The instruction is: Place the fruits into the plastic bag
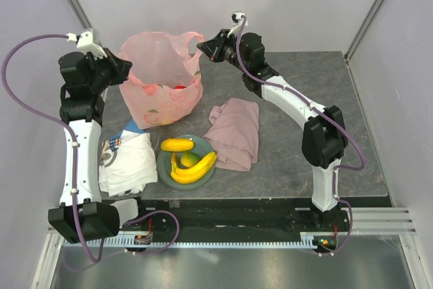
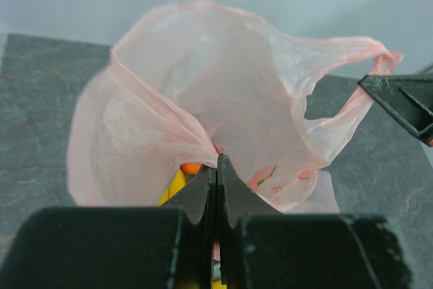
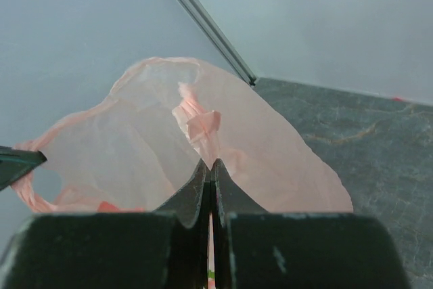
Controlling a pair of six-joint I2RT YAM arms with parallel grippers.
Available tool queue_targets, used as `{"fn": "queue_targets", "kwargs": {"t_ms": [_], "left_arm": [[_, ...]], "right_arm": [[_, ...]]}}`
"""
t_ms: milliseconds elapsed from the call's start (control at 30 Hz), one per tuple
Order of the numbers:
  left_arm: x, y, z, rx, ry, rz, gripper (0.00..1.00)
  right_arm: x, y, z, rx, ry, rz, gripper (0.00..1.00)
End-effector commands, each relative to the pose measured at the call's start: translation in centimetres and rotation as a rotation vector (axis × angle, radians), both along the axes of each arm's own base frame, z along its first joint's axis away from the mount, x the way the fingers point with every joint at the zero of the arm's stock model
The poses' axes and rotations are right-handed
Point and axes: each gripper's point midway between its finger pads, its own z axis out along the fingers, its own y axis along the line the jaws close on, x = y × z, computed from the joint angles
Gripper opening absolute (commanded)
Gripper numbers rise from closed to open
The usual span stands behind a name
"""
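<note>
Partly done, by the look of it. Already inside the thin translucent pale-pink plastic bag at the table's back left: a red round fruit and an orange tangerine (only glimpsed past the film). Left to move, lying on the grey-green round plate near the front: a bunch of yellow bananas, a yellow oblong fruit, a small green-yellow fruit. Bag mouth held spread, with left gripper pinched tight on its rim and right gripper pinched tight on a handle loop.
</note>
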Motion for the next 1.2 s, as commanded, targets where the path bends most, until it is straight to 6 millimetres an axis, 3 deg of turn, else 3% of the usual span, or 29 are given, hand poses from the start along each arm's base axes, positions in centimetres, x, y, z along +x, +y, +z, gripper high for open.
{"fn": "queue_targets", "kwargs": {"t_ms": [0,67,167,267,300,400,500,633,767,867,933,1100,1167], "left_arm": [[-0.7,-1.0,-4.1,-0.041,0.085,-0.054,0.01],[-1.1,-0.9,-4.9,-0.031,0.092,-0.044,0.01],[-1.6,-1.2,-6.4,-0.038,0.109,-0.055,0.02],[-2.0,-1.7,-6.2,-0.049,0.083,-0.080,0.02],[-2.2,-1.8,-6.2,-0.048,0.077,-0.085,0.02],[-2.2,-1.9,-7.0,-0.049,0.090,-0.090,0.02],[-2.3,-2.2,-6.8,-0.054,0.087,-0.106,0.02],[-2.7,-2.9,-5.6,-0.061,0.064,-0.146,0.02],[-2.5,-2.7,-5.9,-0.050,0.068,-0.139,0.01],[-2.7,-2.7,-6.6,-0.055,0.082,-0.139,0.02],[-2.9,-3.0,-6.7,-0.055,0.083,-0.153,0.02],[-3.2,-2.6,-7.6,-0.030,0.105,-0.139,0.01],[-3.1,-2.5,-7.8,-0.027,0.113,-0.134,0.01]], "right_arm": [[-0.4,0.4,-2.9,-0.029,0.039,0.033,0.00],[-0.9,0.5,-3.4,-0.033,0.043,0.039,0.00],[-1.4,0.6,-3.6,-0.057,0.040,0.053,0.10],[-2.0,0.3,-2.7,-0.077,0.010,0.061,0.32],[-2.3,0.0,-1.8,-0.079,-0.004,0.059,0.46],[-3.2,-0.9,-0.4,-0.102,-0.052,0.048,0.67],[-4.1,-2.1,0.9,-0.124,-0.089,0.017,0.81],[-5.5,-4.2,1.9,-0.150,-0.122,-0.038,0.84],[-8.1,-6.4,1.0,-0.217,-0.127,-0.118,0.84],[-11.1,-5.5,-0.7,-0.316,-0.135,-0.122,0.84],[-13.6,-3.7,-2.1,-0.398,-0.149,-0.095,0.84],[-19.5,-0.8,-7.0,-0.541,-0.099,-0.039,0.82],[-20.9,-0.4,-9.3,-0.590,-0.070,-0.042,0.82]]}}
